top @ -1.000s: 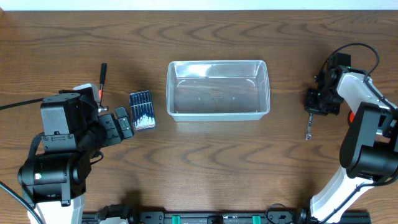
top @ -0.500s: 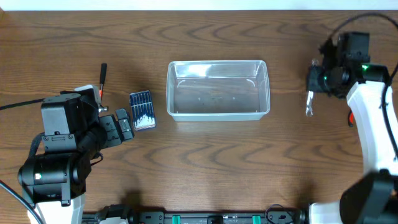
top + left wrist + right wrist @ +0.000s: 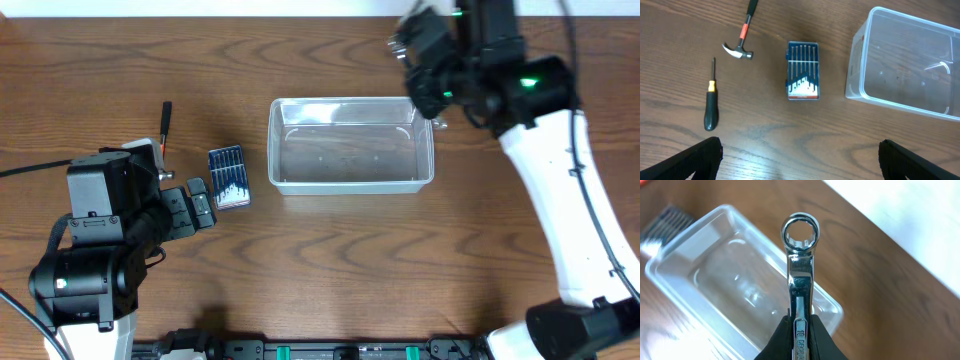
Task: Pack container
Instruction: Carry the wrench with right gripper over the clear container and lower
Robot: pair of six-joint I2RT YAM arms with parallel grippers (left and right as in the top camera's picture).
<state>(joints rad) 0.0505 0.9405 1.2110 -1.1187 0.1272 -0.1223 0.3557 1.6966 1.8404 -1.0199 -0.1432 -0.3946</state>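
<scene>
Wood-grain table (image 3: 330, 270), seen from overhead and from both wrists. The container (image 3: 350, 145) stands at mid-table toward the far edge, long side across the view. A blue bit case (image 3: 228, 177) lies just left of it, apart from its wall. In the left wrist view a hammer (image 3: 742, 35) and a screwdriver (image 3: 711, 105) lie left of the case, each separate from the others. The left gripper (image 3: 799, 147) is spread wide above bare table, near the case and holding nothing. The right gripper (image 3: 800, 330), blurred in the overhead view, hangs over the container's far right corner. It pinches the shank of a wrench (image 3: 800, 280), ring end pointing away from the fingers.
</scene>
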